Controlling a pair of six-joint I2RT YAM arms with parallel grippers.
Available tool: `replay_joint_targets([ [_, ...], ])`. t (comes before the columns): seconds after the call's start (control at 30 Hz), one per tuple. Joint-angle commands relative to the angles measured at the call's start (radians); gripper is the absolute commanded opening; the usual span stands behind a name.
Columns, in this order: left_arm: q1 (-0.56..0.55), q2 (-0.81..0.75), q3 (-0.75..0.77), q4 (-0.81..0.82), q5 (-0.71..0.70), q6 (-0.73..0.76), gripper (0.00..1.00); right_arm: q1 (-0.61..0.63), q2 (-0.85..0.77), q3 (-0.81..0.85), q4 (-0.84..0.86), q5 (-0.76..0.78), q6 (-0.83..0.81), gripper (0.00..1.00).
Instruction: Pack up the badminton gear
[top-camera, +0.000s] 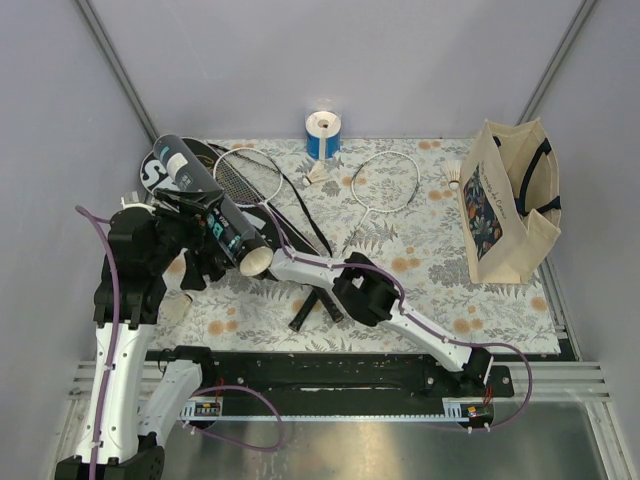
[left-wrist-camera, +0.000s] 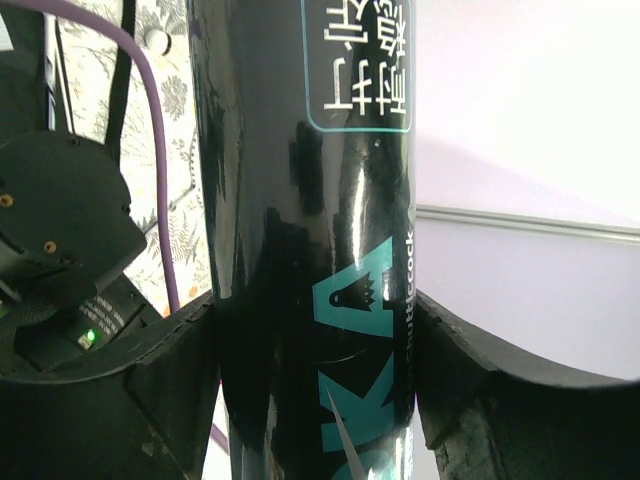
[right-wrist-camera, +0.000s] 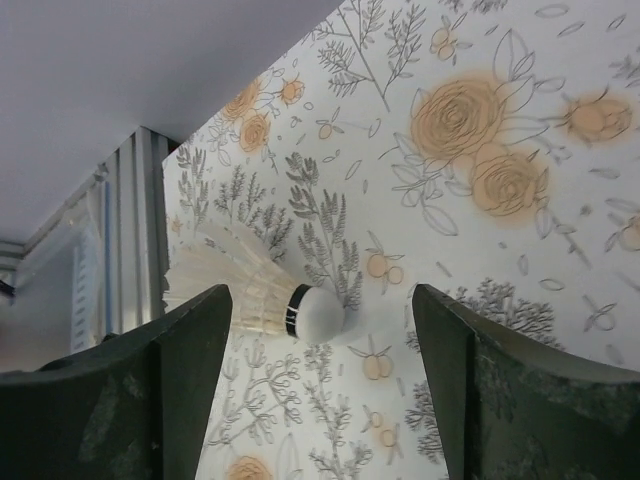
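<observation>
The tube bore large teal letters "KA" running lengthwise, with a small shuttlecock emblem and, beside it, the small word "shuttlecock", partly legible. White Chinese characters stood in a teal-edged box. The cover showed a white "S". Script on the bag was illegible.

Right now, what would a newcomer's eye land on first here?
A shiny black tube stands out first, raised on the left and clamped in the left tool. The right tool is open, a white shuttlecock lying on the flowered cloth beyond it. A cream bag stands at the right.
</observation>
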Motion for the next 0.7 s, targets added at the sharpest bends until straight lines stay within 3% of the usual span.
replay_joint_targets([
  [0.0,0.000,-0.008,0.022,0.062,-0.104,0.035,0.15,0.045,-0.042,0.015,-0.033,0.054,0.163,0.82],
  [0.23,0.000,0.008,-0.016,0.031,-0.181,0.048,0.15,0.060,-0.038,-0.031,0.052,0.049,0.400,0.84],
  [0.5,0.000,0.006,-0.021,0.004,-0.223,0.051,0.15,0.083,-0.038,0.029,-0.083,0.035,0.345,0.77],
  [0.6,0.001,0.002,-0.024,-0.001,-0.223,0.051,0.15,0.085,-0.045,0.032,-0.151,0.062,0.311,0.70],
  [0.67,0.001,-0.006,-0.030,-0.006,-0.250,0.051,0.15,0.088,-0.054,0.032,-0.181,0.091,0.291,0.58],
])
